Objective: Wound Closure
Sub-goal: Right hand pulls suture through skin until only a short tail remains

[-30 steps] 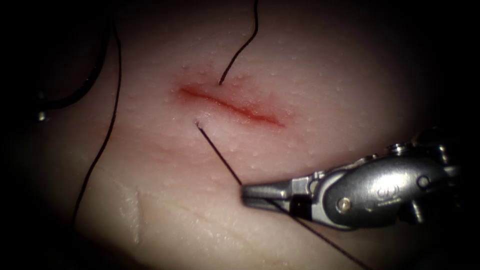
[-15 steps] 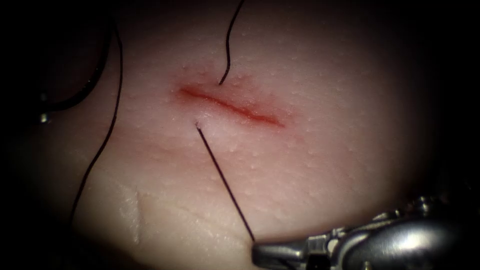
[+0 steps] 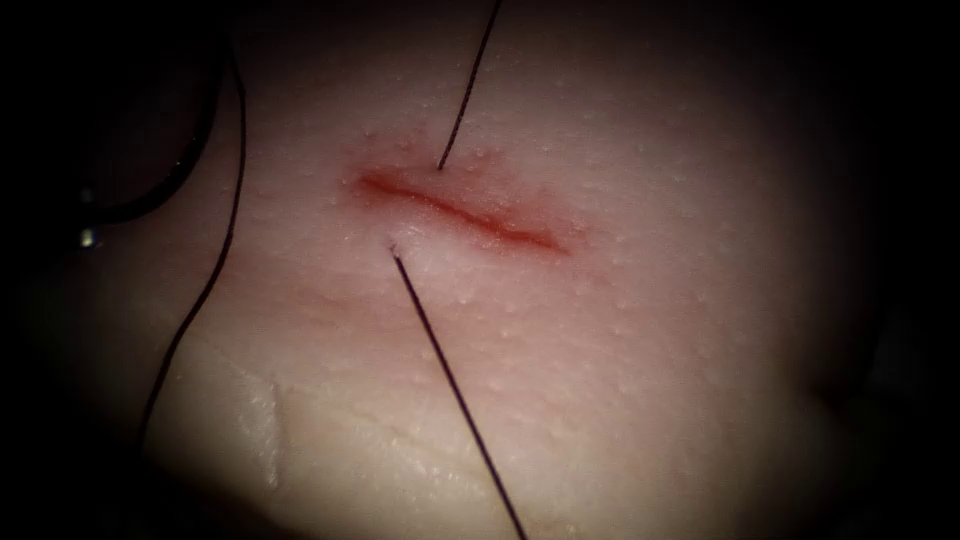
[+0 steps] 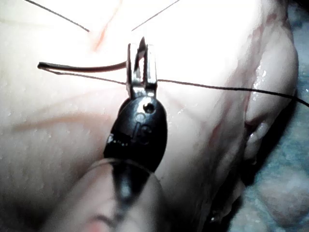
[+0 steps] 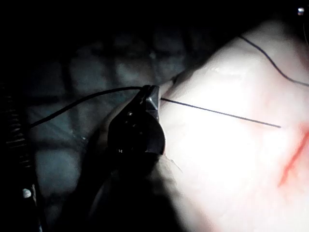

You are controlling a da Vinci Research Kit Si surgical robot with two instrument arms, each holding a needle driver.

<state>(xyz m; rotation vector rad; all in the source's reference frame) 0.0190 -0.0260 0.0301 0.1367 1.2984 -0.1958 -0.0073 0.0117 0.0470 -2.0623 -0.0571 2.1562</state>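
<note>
Holding the thread (image 3: 455, 385) clamped in its closed jaws, the right end effector (image 5: 150, 93) sits off the near right edge of the tissue (image 3: 650, 350). Over the last second it has backed away to the near right and left the endoscope view. The thread runs taut and straight from its jaws back to a small exit hole on the near side of the cut (image 3: 460, 212), toward the cut's left end. On the far side, straight across from that hole, the same thread enters the tissue and leads off to the far edge. That far length was wavy half a second ago and is now straight, so I judge thread is being drawn through the stitch.

The left end effector (image 4: 142, 63) appears closed on the needle (image 4: 82, 66), gripping it near one end, apparently the end away from where the thread attaches. The needle's curve extends sideways from the jaws, above the tissue and not in it. A slack strand (image 3: 215, 260) lies looped over the left part of the tissue, well apart from the cut.

As for progress, one pass of thread crosses the cut near its left end. No knot shows there, the lips stay red and unclosed, and the middle and right stretch of the cut carry no stitch, so most of the closure is left.
</note>
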